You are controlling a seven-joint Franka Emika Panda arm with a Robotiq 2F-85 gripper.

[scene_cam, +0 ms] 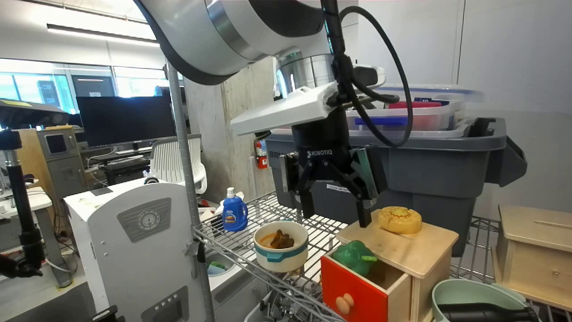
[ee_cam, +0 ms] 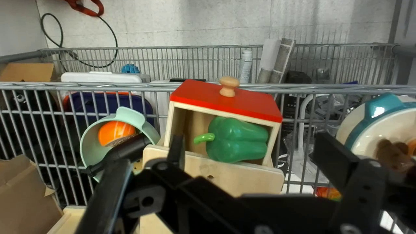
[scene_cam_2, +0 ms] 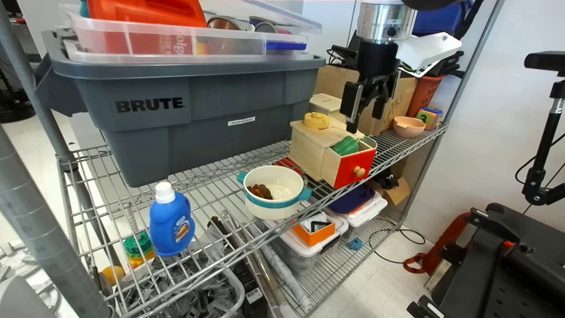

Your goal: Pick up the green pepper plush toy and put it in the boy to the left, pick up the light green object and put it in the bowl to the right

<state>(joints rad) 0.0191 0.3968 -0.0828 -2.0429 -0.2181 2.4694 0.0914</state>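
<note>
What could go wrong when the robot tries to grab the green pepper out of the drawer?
The green pepper lies close to one side of the drawer, so the open pincer might bump the side instead of getting a good grip.
The round yellow thing sits on top of the wooden box, so a sideways swing could knock it off.
The white bowl already holds brown lumps, so the green pepper might perch on them and roll out.

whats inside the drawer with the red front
A green pepper lies on its side in the drawer, stem toward one side wall, with bare wood showing around the stem. The floor beneath the pepper is covered, and the cabinet top hides the drawer's back.
</note>
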